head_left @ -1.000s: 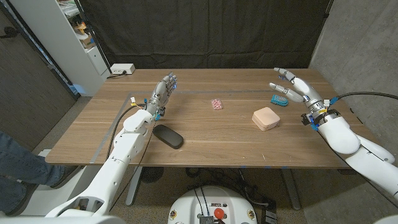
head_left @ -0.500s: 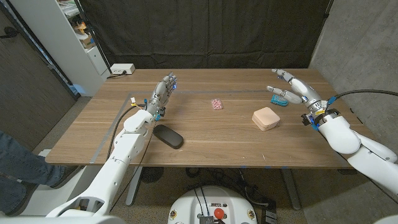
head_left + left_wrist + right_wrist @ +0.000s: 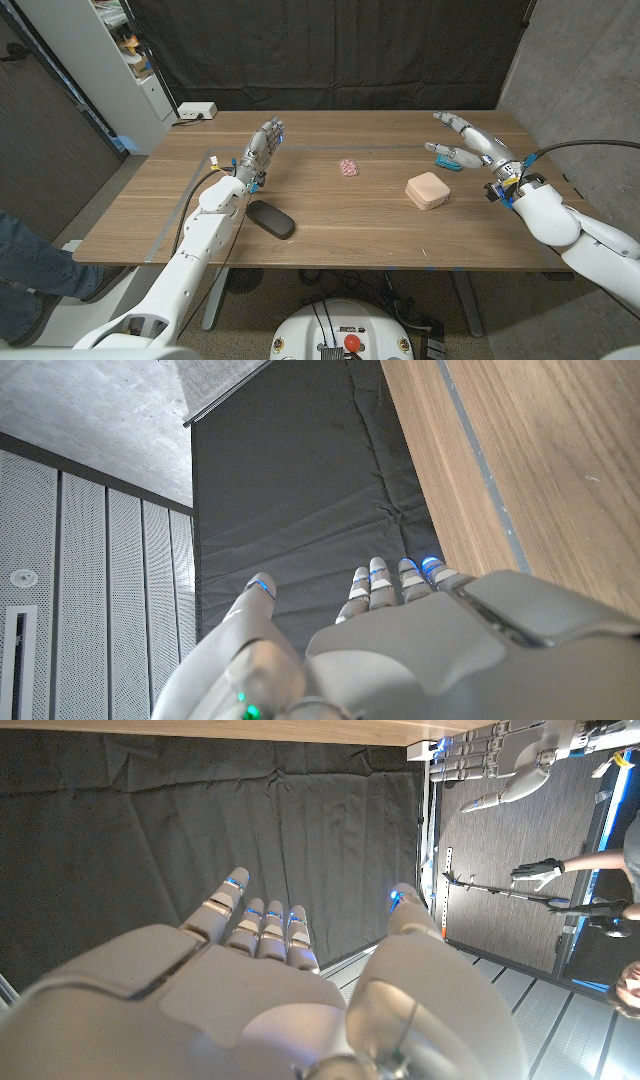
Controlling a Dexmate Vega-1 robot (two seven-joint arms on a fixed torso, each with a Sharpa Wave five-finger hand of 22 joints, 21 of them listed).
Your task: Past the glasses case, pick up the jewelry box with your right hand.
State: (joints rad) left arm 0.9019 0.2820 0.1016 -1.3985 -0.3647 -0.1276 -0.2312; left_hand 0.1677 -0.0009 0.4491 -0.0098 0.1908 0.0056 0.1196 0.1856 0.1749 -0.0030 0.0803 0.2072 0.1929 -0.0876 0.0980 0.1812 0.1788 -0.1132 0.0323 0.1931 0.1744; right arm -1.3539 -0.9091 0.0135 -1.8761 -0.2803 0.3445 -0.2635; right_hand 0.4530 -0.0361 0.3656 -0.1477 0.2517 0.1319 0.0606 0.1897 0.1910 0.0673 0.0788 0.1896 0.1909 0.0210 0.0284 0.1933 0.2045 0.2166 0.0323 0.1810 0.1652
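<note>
Peach jewelry box (image 3: pixel 427 190), black glasses case (image 3: pixel 270 219) (wooden table (image 3: pixel 340 225)).

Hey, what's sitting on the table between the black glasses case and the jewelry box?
In the head view, only bare wood lies between the glasses case and the jewelry box; the small pink thing sits farther back.

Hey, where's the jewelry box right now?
In the head view, the jewelry box sits on the table's right half, near the open right hand, right of the small pink item.
</note>
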